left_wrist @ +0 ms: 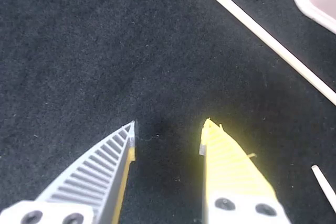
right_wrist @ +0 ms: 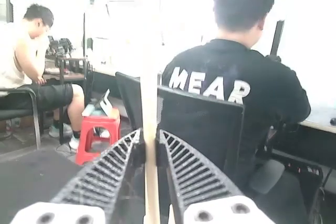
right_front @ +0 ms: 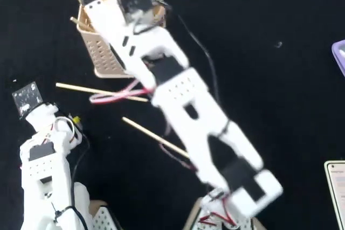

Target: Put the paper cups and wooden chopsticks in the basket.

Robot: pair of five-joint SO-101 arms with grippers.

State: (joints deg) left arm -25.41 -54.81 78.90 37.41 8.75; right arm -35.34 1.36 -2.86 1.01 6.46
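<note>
black cloth (right_front: 280, 106) as the work surface, basket (right_front: 105, 57) standing toward its far left. your right gripper (right_wrist: 149, 140) is clamped on one wooden chopstick (right_wrist: 149, 103). the stick runs straight out between the fingers, its long axis in line with them. in the high view that arm stretches across the cloth and its gripper end sits over the basket's mouth, but whether the held stick is clear of the basket or partly inside it cannot be told, nor can its depth. judgement: the release turns on the stick's lower tip being inside the rim before you let go. the stick is pale, thin and straight, plain wood. your left gripper (left_wrist: 168, 129) hangs spread apart over bare cloth, holding nothing. a second chopstick (right_front: 102, 92) lies flat just beside the basket's near side and is closer to the left arm. a third chopstick (right_front: 156, 138) lies slantwise, one end under the right arm.
</note>
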